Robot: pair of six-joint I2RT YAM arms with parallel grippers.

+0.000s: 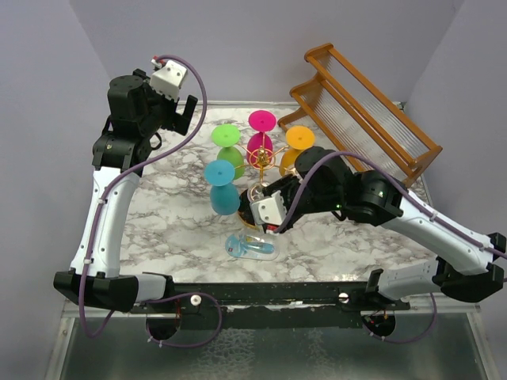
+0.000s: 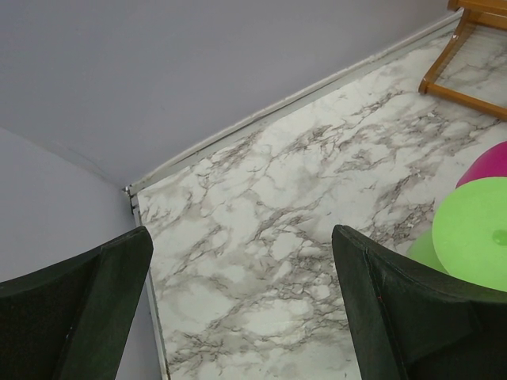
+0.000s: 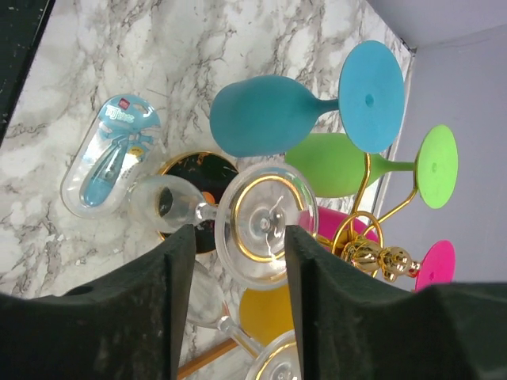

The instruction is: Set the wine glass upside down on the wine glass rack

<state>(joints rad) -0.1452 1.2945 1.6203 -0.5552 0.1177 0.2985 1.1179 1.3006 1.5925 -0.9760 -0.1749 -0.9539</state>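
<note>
The clear gold-rimmed wine glass [image 3: 265, 223] hangs upside down on the gold wire wine glass rack [image 3: 380, 257], foot up and bowl over the rack's round black base [image 3: 190, 170]. My right gripper [image 3: 240, 233] stands open around the foot, with a gap showing on the left finger's side. In the top view this gripper [image 1: 265, 226] hovers at the rack's [image 1: 260, 158] near side. My left gripper [image 2: 242, 237] is wide open over bare marble at the back left [image 1: 184, 111], holding nothing.
Blue [image 1: 221, 186], green [image 1: 227, 146], magenta [image 1: 261, 131] and orange [image 1: 297, 146] glasses hang on the rack, and another clear glass [image 3: 277, 360] sits beside mine. A blister package [image 1: 252, 247] lies near the front edge. The wooden slatted rack [image 1: 368, 111] stands at the back right.
</note>
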